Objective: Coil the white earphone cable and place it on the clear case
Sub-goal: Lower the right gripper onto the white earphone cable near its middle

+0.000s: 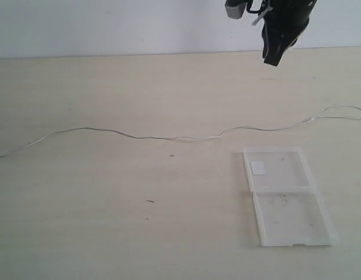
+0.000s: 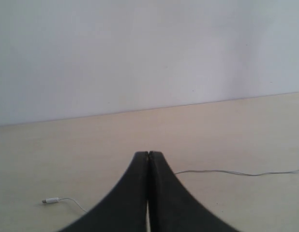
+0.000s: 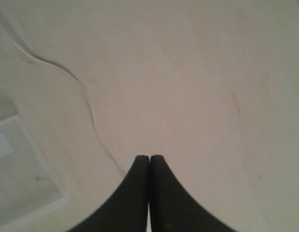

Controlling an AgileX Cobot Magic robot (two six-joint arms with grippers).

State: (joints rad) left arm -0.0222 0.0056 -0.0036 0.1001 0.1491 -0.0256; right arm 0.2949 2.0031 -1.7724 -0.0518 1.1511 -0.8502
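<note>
**Cable lies uncoiled; both pincers closed and empty**

The very thin white earphone cable [image 1: 139,137] lies stretched in a wavy line across the pale tabletop [image 1: 110,233]. It splits into two strands toward the right of the exterior view. The flat clear plastic hinged case [image 1: 291,219] lies open near the cable's right part, not touching it, with a small white sticker [image 1: 258,168] in one half. The left pincer [image 2: 148,155] has its fingertips pressed together, gripping nothing. The right pincer [image 3: 149,157] is the same, raised above the tabletop.
</note>
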